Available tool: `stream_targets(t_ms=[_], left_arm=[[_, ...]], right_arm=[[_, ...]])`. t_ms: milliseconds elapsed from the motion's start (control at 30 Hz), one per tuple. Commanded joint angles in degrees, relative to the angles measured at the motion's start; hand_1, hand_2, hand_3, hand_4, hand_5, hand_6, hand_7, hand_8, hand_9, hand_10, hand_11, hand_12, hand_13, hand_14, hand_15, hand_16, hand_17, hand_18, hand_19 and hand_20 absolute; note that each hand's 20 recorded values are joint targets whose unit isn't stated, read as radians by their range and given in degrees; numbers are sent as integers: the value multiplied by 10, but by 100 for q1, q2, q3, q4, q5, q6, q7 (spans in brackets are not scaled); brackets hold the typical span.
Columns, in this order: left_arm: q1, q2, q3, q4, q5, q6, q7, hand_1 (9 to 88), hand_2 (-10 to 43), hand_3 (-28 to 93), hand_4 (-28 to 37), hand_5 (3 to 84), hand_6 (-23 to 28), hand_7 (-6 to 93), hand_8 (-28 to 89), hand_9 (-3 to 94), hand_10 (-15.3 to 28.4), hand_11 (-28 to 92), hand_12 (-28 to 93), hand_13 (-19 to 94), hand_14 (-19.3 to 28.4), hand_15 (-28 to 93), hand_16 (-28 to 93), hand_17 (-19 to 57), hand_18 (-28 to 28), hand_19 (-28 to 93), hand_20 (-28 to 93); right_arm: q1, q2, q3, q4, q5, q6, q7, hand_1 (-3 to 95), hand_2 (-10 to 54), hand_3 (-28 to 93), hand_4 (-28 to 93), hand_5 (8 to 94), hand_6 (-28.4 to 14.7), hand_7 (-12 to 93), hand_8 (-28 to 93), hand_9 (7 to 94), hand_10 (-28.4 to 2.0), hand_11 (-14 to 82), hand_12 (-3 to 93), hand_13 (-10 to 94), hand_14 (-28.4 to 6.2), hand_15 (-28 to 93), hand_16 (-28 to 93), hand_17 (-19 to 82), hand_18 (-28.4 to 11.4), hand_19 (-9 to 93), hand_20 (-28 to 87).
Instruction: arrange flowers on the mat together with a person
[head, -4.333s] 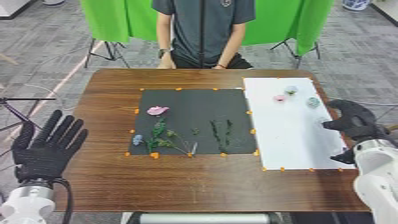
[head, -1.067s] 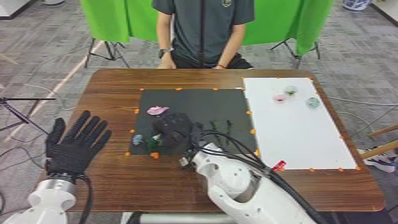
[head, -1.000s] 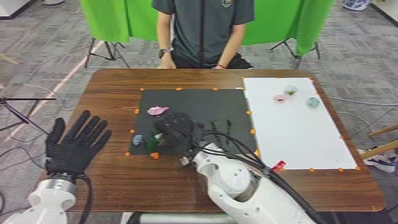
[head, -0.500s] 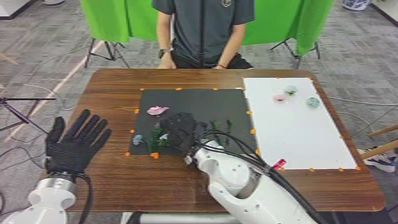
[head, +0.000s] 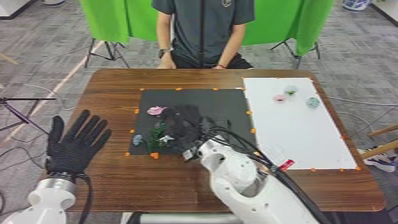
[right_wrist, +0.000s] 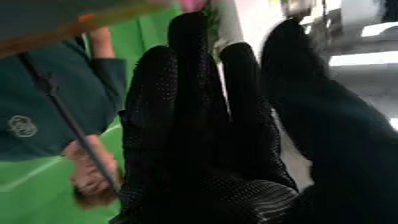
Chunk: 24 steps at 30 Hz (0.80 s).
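Pink flower (head: 156, 110) on dark mat (head: 204, 97), upper left part. Green stems (head: 158, 131) below it, small white flower (head: 166, 138) beside them, blue flower (head: 138, 140) near the mat's left edge. Right hand (head: 184, 125) is over the mat, just right of the stems; its fingers are straight and spread a little, thumb apart. Can't tell if they touch anything.

Likely step: placing or adjusting a piece in the bunch. Main risk: fingertips catch the pink flower or drag the stems, because they sit so close together. If the hand closes here, it may pinch two pieces at once. Lowering the palm could flatten the white flower. Loose cables (head: 253, 150) along the right arm (head: 233, 175) could sweep small pieces off place if the arm swings low.

White sheet (head: 302, 145) lies right of the mat, three pale flowers (head: 313, 102) near its far end; the arm crosses between them and the near side. Orange markers (head: 155, 155) line the mat's edges. Left hand (head: 73, 147), fingers straight, is by the left side of the table (head: 115, 187), out of the way.
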Motion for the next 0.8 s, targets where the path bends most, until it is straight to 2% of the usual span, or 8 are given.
stream_targets(t_ms=[33,100,333,467,567,667,733,800], left_arm=[[125,-103,-93,-1,-40,-66,-28,317,171,480,-283,399,79,88,-98,329,152,169,63,255,139,205,-56,-54,132,286,111],[153,-107,-118,-7,-39,-61,-18,321,171,472,-283,399,79,87,-98,329,152,169,64,255,139,204,-55,-54,133,286,111],[342,-142,-334,-79,-49,-31,128,313,169,486,-283,399,79,86,-98,328,152,168,64,255,138,204,-55,-54,133,285,111],[372,-161,-385,-96,-54,-13,142,304,168,504,-283,398,78,87,-97,329,151,169,64,255,139,204,-55,-54,133,285,112],[409,-169,-417,-114,-28,17,132,272,160,570,-283,398,78,88,-98,328,151,170,64,255,137,204,-54,-54,133,285,112],[427,-178,-436,-124,-52,-4,175,245,147,645,-283,398,78,89,-98,329,150,173,65,257,138,206,-55,-54,133,285,112],[404,-168,-419,-109,-181,-6,238,266,148,615,-283,398,78,89,-98,330,150,174,64,257,138,207,-56,-54,133,285,112],[422,-187,-437,-116,-235,32,271,323,168,477,-283,398,78,88,-98,332,152,172,63,258,138,206,-57,-54,133,285,112]], right_arm=[[-701,527,1350,-1169,1500,-28,-137,443,-95,757,-283,517,2,208,-143,527,-92,122,129,563,-75,378,178,441,-101,797,212],[-1001,667,1827,-1389,2154,-157,-192,418,-94,765,-283,494,-2,204,-142,502,-96,117,129,517,-81,356,155,406,-105,760,195],[-1785,800,3341,-1657,5485,-848,-145,245,89,776,-277,418,-50,162,-122,390,-149,90,130,334,-132,276,111,225,-142,525,90],[-2263,922,4039,-1684,6258,-945,-342,208,100,778,-271,395,-49,144,-110,364,-135,78,123,296,-129,230,100,186,-145,456,81],[-2502,875,4638,-1482,7570,-1574,-390,185,99,788,-262,385,-39,133,-103,342,-121,51,118,266,-114,148,124,158,-144,377,113],[-2780,874,4952,-1481,7860,-1533,-503,172,97,789,-261,366,-27,119,-102,318,-123,21,114,242,-107,79,139,133,-144,333,128],[-2996,877,5120,-1565,7980,-1408,-564,163,97,789,-260,362,-26,112,-99,314,-121,17,113,238,-102,66,142,124,-146,333,131],[-3147,711,5308,-1662,8044,-1338,-515,156,97,790,-259,360,-25,106,-96,312,-121,15,111,239,-98,58,145,120,-144,331,128]])
